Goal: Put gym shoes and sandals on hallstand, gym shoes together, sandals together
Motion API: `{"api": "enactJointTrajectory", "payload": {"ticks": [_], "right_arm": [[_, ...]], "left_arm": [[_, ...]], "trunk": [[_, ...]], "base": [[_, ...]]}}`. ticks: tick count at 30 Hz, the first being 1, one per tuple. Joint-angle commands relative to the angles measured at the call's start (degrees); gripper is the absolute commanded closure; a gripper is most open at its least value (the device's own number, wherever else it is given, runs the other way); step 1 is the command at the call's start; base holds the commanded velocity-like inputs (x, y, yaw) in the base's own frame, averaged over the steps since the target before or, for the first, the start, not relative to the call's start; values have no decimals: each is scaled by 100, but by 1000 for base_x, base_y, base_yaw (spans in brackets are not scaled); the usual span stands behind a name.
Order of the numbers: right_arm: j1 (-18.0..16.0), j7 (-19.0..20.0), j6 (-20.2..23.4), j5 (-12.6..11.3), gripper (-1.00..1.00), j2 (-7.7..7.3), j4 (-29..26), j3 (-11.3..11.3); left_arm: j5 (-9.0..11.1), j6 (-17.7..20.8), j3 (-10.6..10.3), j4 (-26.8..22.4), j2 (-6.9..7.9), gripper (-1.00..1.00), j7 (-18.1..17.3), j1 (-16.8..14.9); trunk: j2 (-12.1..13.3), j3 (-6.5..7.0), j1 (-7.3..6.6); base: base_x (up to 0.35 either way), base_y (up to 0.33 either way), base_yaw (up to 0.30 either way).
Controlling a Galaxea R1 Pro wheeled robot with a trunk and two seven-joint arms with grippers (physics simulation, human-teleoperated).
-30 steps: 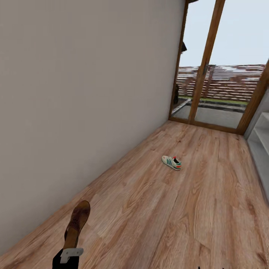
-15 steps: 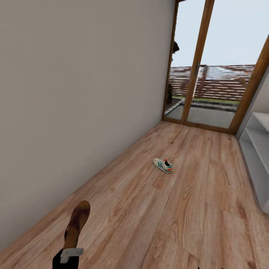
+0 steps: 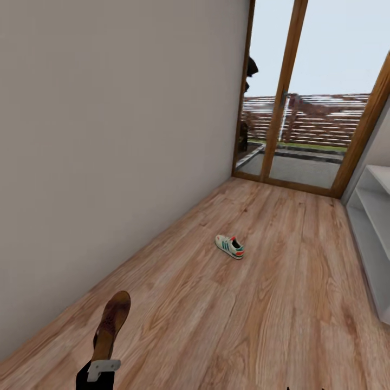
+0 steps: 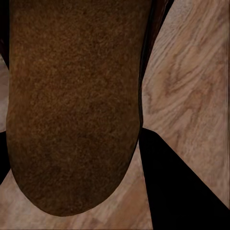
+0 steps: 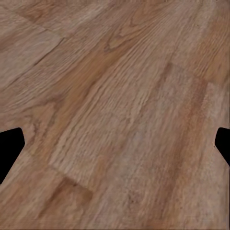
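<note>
Swinging right, its view brings more rack (image 3: 374,216); left gripper (image 3: 100,368) clamps a sandal (image 3: 111,319) for carrying, right fingers (image 5: 10,143) spread empty.

The corridor floor (image 3: 281,303) is light brown wood-grain planks with knots, running up to a glass door. One gym shoe (image 3: 229,246), white with green stripes, lies right on the floor around mid-corridor, well apart from the wall. The pale hallstand (image 3: 374,227) stands on the floor along the right edge.
</note>
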Motion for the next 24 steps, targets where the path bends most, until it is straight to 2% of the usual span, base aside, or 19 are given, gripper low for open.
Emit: {"api": "enactJointTrajectory", "payload": {"ticks": [1,7,24], "right_arm": [[0,0,-9,58,-100,3,-3,-17],[0,2,-9,58,-100,3,-3,-17],[0,2,-9,58,-100,3,-2,-17]], "left_arm": [[-24,-13,4,1,0,100,17,-3],[-24,-11,4,1,0,100,17,-3],[-24,-16,4,1,-6,100,17,-3]], "trunk": [[-2,-4,2],[-2,-4,2],[-2,-4,2]], "base": [[232,-205,0],[232,-205,75],[231,-205,264]]}}
